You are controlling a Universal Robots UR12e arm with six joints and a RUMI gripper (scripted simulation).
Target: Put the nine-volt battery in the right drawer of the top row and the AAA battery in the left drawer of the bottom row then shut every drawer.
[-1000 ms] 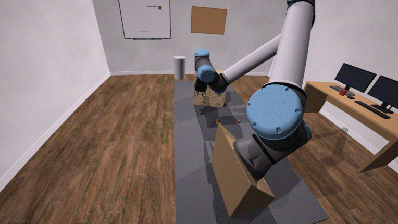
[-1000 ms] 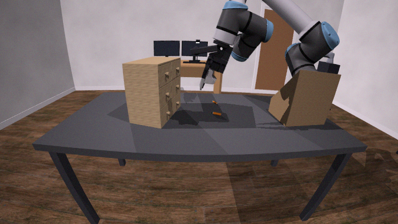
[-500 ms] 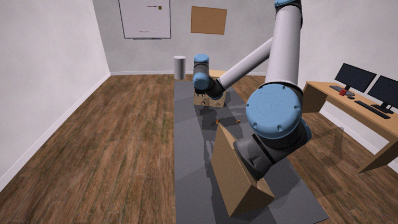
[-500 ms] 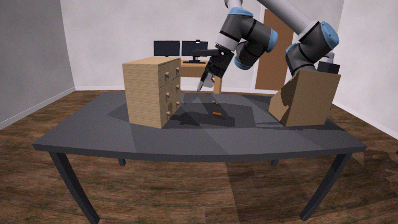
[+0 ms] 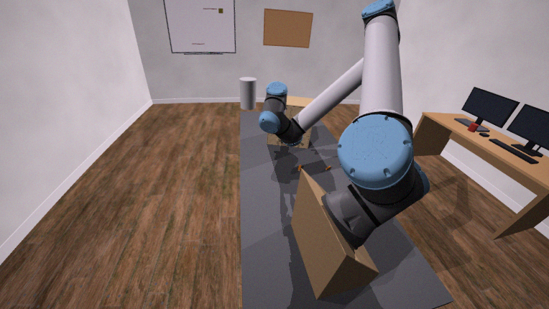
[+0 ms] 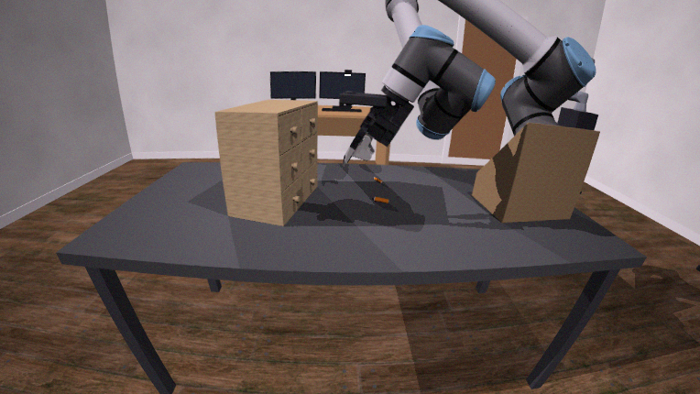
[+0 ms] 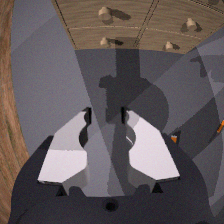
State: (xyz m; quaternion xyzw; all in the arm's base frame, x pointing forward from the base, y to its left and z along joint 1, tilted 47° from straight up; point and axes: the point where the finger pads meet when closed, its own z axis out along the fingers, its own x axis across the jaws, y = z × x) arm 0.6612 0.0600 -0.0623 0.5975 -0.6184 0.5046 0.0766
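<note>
Looking from the exterior view, where do you find the pincer point(image 6: 345, 162) point(image 7: 106, 108)?

"Above the bench point(image 5: 261, 230) point(image 6: 343, 254) point(image 7: 40, 75), slanting downward, with the chest point(image 5: 274, 139) point(image 6: 249, 161) point(image 7: 120, 35) at its nine o'clock."

"Has it got hold of anything?"

"No. The wrist view shows a narrow gap between its tips, so it stands partly open with nothing in it."

"And the batteries?"

"Two small orange ones lie on the bench, apart from each other. Seen from outside, the nearer battery point(image 5: 300, 167) point(image 6: 381, 199) point(image 7: 174, 139) is between four and five o'clock from the pincer, the farther battery point(image 5: 328, 167) point(image 6: 377, 180) point(image 7: 220, 126) at about four. I can't tell which is the nine-volt and which the AAA."

"How about the chest?"

"Upright. Three rows of two drawers, all of which look shut, each with a round knob. In the wrist view it sits at twelve o'clock."

"What's over at three o'clock, from outside?"

"A big brown block point(image 5: 323, 230) point(image 6: 543, 180), standing on the bench well apart from the chest."
</note>
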